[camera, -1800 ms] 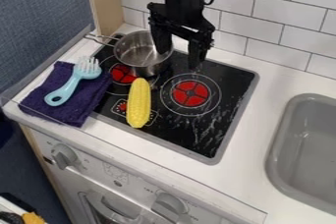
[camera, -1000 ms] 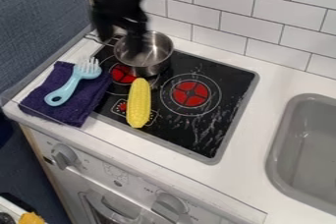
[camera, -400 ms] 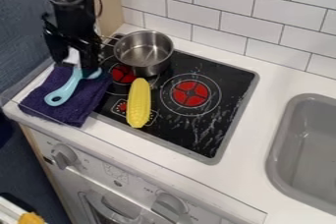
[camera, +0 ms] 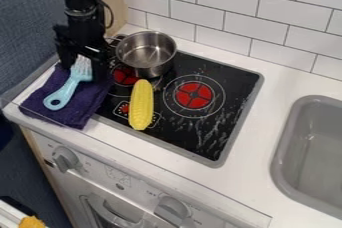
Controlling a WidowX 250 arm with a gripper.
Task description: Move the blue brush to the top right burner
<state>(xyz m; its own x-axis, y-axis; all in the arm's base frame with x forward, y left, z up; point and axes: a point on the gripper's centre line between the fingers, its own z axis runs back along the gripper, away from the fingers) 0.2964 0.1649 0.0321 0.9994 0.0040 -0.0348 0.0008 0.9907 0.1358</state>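
One blue brush point(camera: 63, 95), lying at 9 o'clock in our view, slanted over the dark purple cloth point(camera: 47, 94); handle loop toward 7, bristles toward 1. Black gripper point(camera: 83, 70) at 10 o'clock, hanging down at the bristle end of the brush. Its state: we cannot tell whether it stands wide or narrow, or has hold of the brush. We log the brush to the left of the black stovetop point(camera: 217, 117), well apart from the large right-hand burner point(camera: 194, 95), which sits just off the view's centre toward 3. Metal pot point(camera: 146, 54) upright at 11, handle pointing toward 10. Yellow corn point(camera: 141, 104) just off centre toward 9, lengthwise on the stovetop. Grey sink point(camera: 310, 147) at 4. We note two knobs below, one point(camera: 65, 159) at 8, the other point(camera: 173, 209) at 6.
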